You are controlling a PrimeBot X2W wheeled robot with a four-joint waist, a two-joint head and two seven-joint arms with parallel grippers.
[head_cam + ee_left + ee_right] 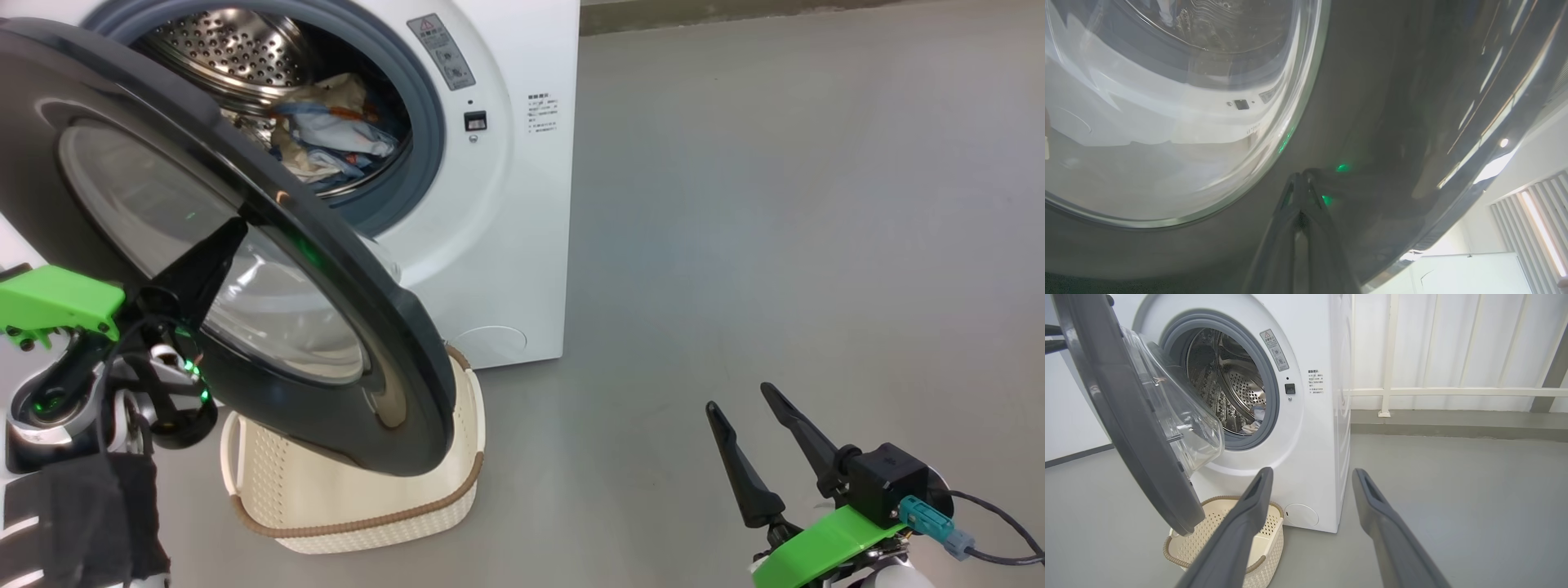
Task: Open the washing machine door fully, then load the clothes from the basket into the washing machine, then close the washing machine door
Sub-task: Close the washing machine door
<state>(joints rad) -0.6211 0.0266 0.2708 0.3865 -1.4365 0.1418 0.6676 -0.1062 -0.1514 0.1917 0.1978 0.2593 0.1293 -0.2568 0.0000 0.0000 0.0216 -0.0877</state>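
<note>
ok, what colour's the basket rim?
Brown, with a woven look: the rim tops a cream perforated basket. The head view shows it best.

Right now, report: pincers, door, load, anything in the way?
Left pincer shut, tips at washing machine door outer face. Right pincer open, empty. Door part open, clothes in drum. Basket under door's lower edge.

Lighting: bright, even, diffuse; faint shadows cast on the floor [775, 204]. Glare: a ceiling strip light [1539, 232] seen lower right, streaks mirrored on the glossy washing machine door [1392, 122]. Left wrist view blurred; wrist-view edges bowed.
</note>
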